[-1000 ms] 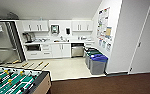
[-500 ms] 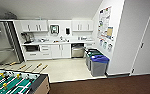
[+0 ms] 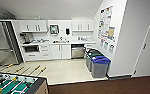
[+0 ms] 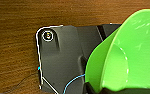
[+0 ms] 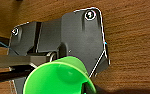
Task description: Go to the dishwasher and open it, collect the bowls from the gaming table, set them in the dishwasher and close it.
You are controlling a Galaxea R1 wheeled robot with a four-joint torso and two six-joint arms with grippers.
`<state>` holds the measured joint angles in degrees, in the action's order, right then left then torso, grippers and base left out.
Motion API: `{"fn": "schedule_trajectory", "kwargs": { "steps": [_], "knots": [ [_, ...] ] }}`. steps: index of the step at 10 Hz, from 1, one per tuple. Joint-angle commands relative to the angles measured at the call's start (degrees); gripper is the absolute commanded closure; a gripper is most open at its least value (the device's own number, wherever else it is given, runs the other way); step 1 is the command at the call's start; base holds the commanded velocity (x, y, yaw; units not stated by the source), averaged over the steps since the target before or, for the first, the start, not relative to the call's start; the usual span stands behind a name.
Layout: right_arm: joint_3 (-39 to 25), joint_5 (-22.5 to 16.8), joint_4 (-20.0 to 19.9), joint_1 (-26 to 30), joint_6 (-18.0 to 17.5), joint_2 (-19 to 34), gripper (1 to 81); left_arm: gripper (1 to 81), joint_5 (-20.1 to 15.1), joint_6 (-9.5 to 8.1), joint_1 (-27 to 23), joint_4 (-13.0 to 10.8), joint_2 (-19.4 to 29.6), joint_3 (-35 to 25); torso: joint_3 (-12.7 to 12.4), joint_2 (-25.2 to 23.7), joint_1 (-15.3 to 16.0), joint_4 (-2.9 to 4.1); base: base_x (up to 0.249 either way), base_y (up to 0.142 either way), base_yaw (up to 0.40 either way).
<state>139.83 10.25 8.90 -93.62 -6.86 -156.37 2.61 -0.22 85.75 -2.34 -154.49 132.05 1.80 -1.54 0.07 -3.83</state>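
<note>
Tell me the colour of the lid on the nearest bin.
Blue, on a grey bin; best in the head view.

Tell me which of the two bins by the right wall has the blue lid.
The nearer bin, closest to the camera, has the blue lid. The bin behind it, toward the dishwasher, has a dark green top.

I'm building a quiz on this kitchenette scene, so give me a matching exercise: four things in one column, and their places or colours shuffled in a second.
Things:
1. dishwasher
2. blue-lidded bin
3. table-football table
4. green bowl

Places or colours:
A. lower left corner of the head view, green field
B. under the counter, steel front, among white cabinets
C. lime green, close to the left wrist camera, above a brown wood-grain surface
D. on the pale floor by the right-hand wall

Pairs: 1-B, 2-D, 3-A, 4-C
</note>
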Motion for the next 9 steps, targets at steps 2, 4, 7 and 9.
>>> {"fn": "schedule_trajectory", "kwargs": {
  "steps": [2,4,7,9],
  "knots": [
    [0.0,-2.8,0.7,2.2,0.2,1.5,81.1,81.1,-2.6,-0.04,-2.9,0.1,1.1,-0.4,0.0,0.0,0.0,0.0,0.144,0.0,0.0],
    [0.0,-2.8,0.7,2.2,0.2,1.4,81.1,81.1,-2.6,-0.04,-2.9,0.1,1.1,-0.4,0.0,0.0,0.0,0.0,0.144,0.0,0.0],
    [0.1,-2.7,0.7,2.2,0.2,1.5,81.1,81.1,-2.6,-0.04,-2.9,0.1,1.1,-0.4,0.0,0.0,0.0,0.0,0.144,0.0,0.0],
    [0.1,-2.8,0.7,2.2,0.2,1.5,81.1,81.1,-2.6,-0.04,-2.8,0.0,1.2,-0.4,0.0,0.0,0.0,0.0,0.144,0.0,0.0]
  ]
}}
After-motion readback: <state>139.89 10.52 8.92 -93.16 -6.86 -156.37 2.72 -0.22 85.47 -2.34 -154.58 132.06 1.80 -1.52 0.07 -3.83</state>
